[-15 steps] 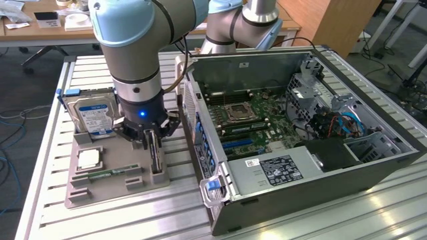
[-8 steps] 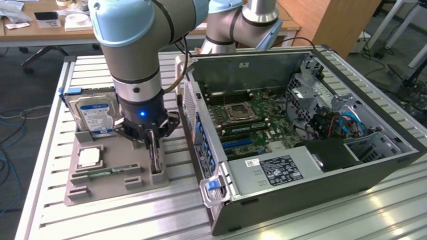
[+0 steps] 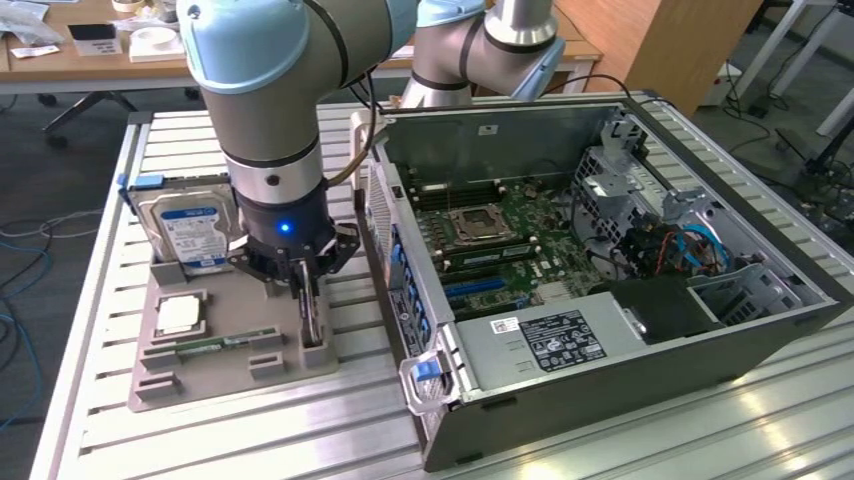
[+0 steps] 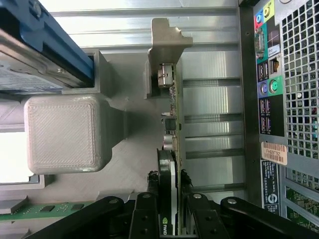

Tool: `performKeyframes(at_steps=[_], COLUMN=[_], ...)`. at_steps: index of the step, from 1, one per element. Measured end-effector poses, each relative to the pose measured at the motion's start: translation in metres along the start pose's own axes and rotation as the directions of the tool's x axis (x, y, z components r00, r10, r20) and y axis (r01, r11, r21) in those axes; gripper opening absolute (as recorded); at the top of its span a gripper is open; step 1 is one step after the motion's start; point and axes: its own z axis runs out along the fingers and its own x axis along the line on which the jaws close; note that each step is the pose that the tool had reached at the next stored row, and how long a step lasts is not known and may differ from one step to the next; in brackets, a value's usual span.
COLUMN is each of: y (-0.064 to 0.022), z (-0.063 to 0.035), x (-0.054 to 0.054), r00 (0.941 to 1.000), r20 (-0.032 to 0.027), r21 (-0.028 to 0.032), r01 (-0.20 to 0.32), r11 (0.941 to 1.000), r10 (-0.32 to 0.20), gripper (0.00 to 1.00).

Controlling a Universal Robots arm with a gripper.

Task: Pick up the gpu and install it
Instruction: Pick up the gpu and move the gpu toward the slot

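We see the gpu (image 3: 312,325) standing on its long edge in a slot of the gray tray (image 3: 200,375), along the tray edge that faces the computer case (image 3: 627,395). The claw (image 3: 307,300) comes straight down over that slot and is clamped on the gpu's upper edge, with one finger against each face of the card.

In the wrist view, the claw (image 4: 170,185) has its black fingers (image 4: 144,214) pressed close on both sides of the gpu (image 4: 174,124), and a green logo shows on the card's black face between them. The silver bracket (image 4: 167,37) is at the end of the card farthest from the claw, beside a raised wall of the tray (image 4: 129,164). The card's lower edge has not yet left the slot.

The blue-labelled hard drive (image 3: 187,232) stands upright in a pocket of the tray, on the arm's far side from the case, and it also shows in the wrist view (image 4: 30,55). A processor (image 3: 178,315) lies flat near the tray edge farthest from the case. A green memory stick (image 3: 214,345) sits in a narrow groove just in front of it.

The tray rests on the slatted metal worktop (image 3: 267,440). The case lies just beside the tray with its side open, showing the motherboard (image 3: 494,240), and its port panel (image 4: 299,74) faces the tray.
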Motion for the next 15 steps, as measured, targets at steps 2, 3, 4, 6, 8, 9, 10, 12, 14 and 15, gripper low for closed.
performKeyframes(at_steps=[2, 3, 4, 6, 8, 9, 10, 12, 14, 15], y=[0.0, 0.0, 0.0, 0.0, 0.0, 0.0, 0.0, 0.0, 0.0, 0.0], z=[0.0, 0.0, 0.0001, 0.0001, 0.0001, 0.0001, 0.0001, 0.0001, 0.0001, 0.0001], x=[0.0001, 0.0001, 0.0, 0.0, 0.0, 0.0, 0.0, 0.0, 0.0, 0.0], r00=[0.9999, 0.9996, 0.9994, 0.9993, 0.9985, 0.9978, 0.9972, 0.9971, 0.997, 0.997], r20=[-0.0011, -0.0018, -0.0022, -0.0024, -0.0036, -0.0044, -0.0049, -0.0049, -0.005, -0.005], r21=[-0.0006, -0.0011, -0.0014, -0.0016, -0.0022, -0.0027, -0.003, -0.0031, -0.0032, -0.0032], r01=[0.016, 0.027, 0.034, 0.036, 0.054, 0.066, 0.074, 0.077, 0.077, 0.077], r11=[0.9999, 0.9996, 0.9994, 0.9993, 0.9985, 0.9978, 0.9972, 0.9971, 0.9971, 0.9971], r10=[-0.016, -0.027, -0.034, -0.036, -0.054, -0.066, -0.074, -0.077, -0.077, -0.077], gripper=[0.27, 0.27, 0.27, 0.27, 0.27, 0.27, 0.27, 0.27, 0.27, 0.27])
